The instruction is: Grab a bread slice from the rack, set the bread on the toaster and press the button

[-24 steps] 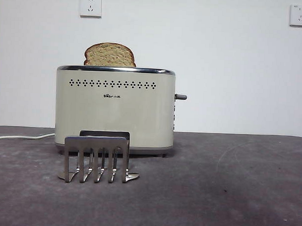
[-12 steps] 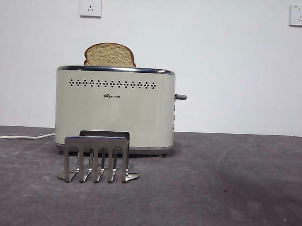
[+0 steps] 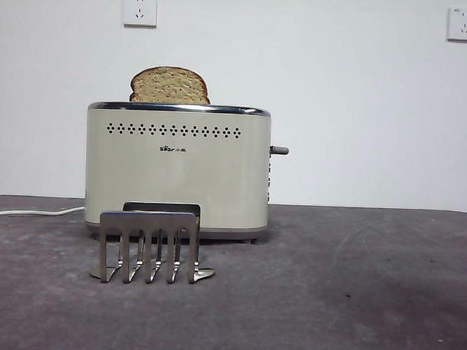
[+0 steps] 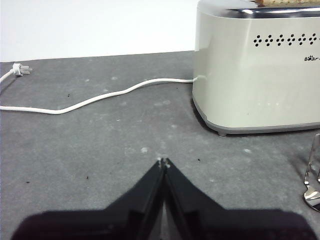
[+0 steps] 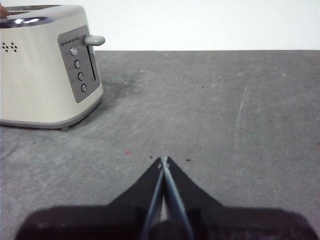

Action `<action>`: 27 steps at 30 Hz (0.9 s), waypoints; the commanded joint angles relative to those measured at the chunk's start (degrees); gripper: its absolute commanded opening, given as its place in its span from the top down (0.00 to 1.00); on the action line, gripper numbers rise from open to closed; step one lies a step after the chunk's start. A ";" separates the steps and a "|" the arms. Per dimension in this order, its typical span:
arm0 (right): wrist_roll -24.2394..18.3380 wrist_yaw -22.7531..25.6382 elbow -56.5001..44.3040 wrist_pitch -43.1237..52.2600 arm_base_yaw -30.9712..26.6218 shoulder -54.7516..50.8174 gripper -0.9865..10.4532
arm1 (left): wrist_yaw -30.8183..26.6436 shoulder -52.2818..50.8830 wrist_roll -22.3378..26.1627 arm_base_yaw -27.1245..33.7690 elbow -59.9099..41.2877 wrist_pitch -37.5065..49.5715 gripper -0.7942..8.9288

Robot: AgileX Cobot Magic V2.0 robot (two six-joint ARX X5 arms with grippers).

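The slice of bread point(image 3: 170, 85) stands upright in the cream toaster point(image 3: 177, 167), its domed top above the chrome rim. The steel rack point(image 3: 149, 244) stands empty in front of the toaster. The grey button point(image 3: 279, 150) sticks out high on the toaster's right end; it also shows in the right wrist view point(image 5: 94, 39). My left gripper point(image 4: 163, 162) is shut and empty, low over the table, off the toaster's cord end point(image 4: 255, 75). My right gripper point(image 5: 163, 161) is shut and empty, low over the table, off the toaster's button end point(image 5: 47, 70). Neither arm shows in the front view.
A white cord point(image 4: 95, 99) with its plug point(image 4: 18, 69) lies loose on the dark table beside the toaster. Two white wall sockets point(image 3: 140, 9) sit high on the back wall. A panel of round buttons point(image 5: 77, 64) sits under the lever.
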 commanded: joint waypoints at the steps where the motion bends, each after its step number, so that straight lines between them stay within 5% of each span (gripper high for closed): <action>1: 3.17 -0.07 -0.63 -0.74 -0.02 -0.20 0.91 | -0.02 -0.15 -0.37 0.15 -0.76 0.07 0.92; 27: 4.79 -0.02 -0.63 -0.57 -0.02 -0.15 0.91 | -0.02 -0.15 -0.37 0.15 -0.76 0.07 0.92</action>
